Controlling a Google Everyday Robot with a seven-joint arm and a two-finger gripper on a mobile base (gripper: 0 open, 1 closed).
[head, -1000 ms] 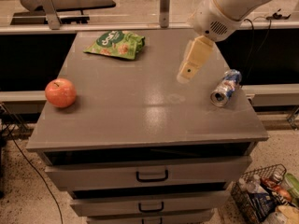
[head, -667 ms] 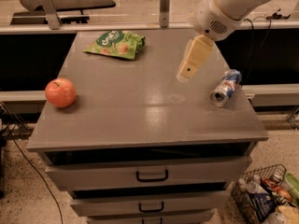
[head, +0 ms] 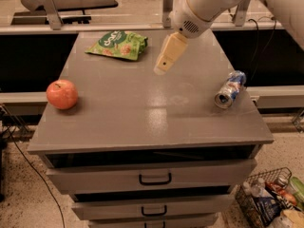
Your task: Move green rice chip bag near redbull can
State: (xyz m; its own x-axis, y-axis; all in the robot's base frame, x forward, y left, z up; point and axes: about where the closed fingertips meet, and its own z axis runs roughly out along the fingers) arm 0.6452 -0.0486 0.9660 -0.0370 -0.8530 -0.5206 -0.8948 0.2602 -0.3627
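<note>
The end effector (head: 161, 68) hangs above the rear centre of the grey surface (head: 142, 122), holding nothing; whether it is open or closed cannot be told. The green rice chip bag (head: 117, 44) lies flat at the rear left, just beside the end effector. The redbull can (head: 230, 89) lies on its side near the right edge, well apart from the bag. A red apple (head: 62, 94) sits at the left edge.

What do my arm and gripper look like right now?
The arm is a smooth white rounded shell with a dotted vent patch. The gripper, above the table right of the green rice chip bag, is cream-tan and tapered.
</note>
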